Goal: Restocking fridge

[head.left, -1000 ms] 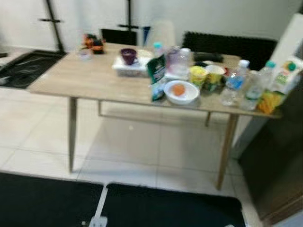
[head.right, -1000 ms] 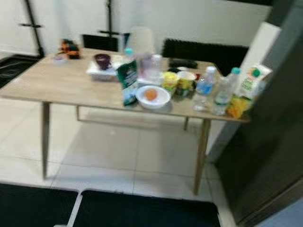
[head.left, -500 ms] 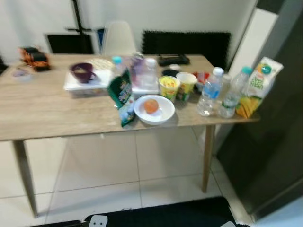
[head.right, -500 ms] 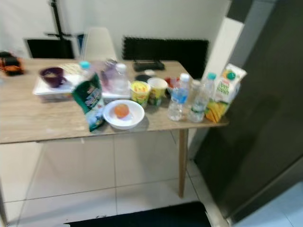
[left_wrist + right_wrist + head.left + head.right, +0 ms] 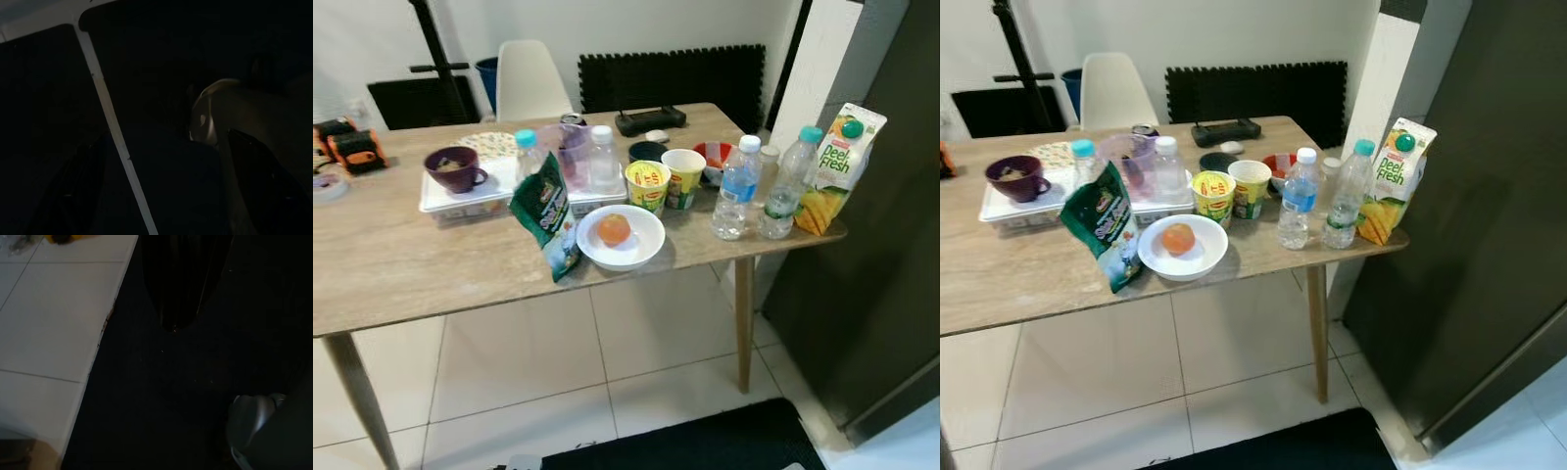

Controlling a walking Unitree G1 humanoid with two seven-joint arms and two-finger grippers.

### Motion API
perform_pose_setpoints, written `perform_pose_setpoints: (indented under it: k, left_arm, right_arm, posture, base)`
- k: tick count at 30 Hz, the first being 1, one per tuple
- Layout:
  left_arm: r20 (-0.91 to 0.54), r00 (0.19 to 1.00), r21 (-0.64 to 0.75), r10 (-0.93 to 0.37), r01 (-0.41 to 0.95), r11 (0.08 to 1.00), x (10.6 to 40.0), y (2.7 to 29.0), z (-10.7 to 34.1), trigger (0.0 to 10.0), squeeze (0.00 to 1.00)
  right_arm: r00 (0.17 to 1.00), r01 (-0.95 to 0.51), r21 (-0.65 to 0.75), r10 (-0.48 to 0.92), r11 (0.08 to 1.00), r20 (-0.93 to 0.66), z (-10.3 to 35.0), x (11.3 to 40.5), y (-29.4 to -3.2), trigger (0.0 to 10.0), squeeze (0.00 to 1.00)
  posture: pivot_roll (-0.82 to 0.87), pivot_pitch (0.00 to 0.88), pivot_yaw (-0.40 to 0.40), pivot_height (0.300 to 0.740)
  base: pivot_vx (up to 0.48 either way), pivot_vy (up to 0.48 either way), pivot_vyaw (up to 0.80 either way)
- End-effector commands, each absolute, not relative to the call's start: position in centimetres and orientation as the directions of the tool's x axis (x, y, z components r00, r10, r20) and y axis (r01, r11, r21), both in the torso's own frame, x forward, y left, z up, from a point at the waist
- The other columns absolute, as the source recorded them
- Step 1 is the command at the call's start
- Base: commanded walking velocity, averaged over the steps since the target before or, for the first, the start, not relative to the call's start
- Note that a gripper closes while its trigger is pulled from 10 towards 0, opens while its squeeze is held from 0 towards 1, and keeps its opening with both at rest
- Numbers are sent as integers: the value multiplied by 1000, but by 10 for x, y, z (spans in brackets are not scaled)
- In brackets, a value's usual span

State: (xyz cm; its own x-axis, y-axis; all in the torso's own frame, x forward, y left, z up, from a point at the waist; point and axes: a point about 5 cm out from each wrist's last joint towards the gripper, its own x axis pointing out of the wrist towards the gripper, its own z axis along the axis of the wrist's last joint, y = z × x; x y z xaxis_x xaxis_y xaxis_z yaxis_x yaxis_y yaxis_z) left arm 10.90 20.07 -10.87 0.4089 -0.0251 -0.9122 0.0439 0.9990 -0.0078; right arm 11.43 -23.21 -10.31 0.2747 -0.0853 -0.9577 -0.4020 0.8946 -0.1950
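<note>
Both wrist views are very dark: the left gripper (image 5: 161,196) and right gripper (image 5: 178,293) hang over black floor mat (image 5: 161,396), and whether their jaws are open or closed cannot be told. The groceries stand well apart from them on the tabletop (image 5: 401,274): nearest, a white bowl (image 5: 621,239) holding an orange (image 5: 614,229) beside a green snack bag (image 5: 546,215); farther right, two water bottles (image 5: 736,188) and a juice carton (image 5: 835,166) next to the dark fridge (image 5: 1489,215).

A light wooden bench (image 5: 411,264) carries a white bowl (image 5: 621,238) holding an orange fruit (image 5: 614,229), a green snack bag (image 5: 546,215) beside it, two clear water bottles (image 5: 734,188) and a juice carton (image 5: 837,168) at the right end, near a dark fridge (image 5: 881,255).
</note>
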Motion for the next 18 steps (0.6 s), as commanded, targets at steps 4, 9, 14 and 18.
perform_pose_setpoints:
  k: [4,9,14,18]
  left_arm:
    - [-921,388,-6,-16,29,1000,103,201,-111,10000,0]
    - [-920,391,-6,-19,33,999,103,200,-111,10000,0]
    - [-922,387,-3,-18,40,999,102,201,-111,10000,0]
    - [-916,401,11,-6,41,999,103,201,-110,10000,0]
  right_arm:
    - [276,-399,-193,-83,896,-958,-103,114,-233,10000,0]
    - [274,-402,-193,-84,895,-958,-103,114,-234,10000,0]
    - [273,-406,-195,-85,893,-958,-103,113,-235,10000,0]
    - [271,-418,-199,-88,886,-959,-102,113,-236,10000,0]
  posture:
    - [-57,9,-29,740]
    - [-59,10,-30,740]
    - [-62,9,-33,740]
    - [-64,9,-39,740]
  base:
    - [0,-377,0]
    - [0,0,0]
    - [0,0,0]
    - [0,0,0]
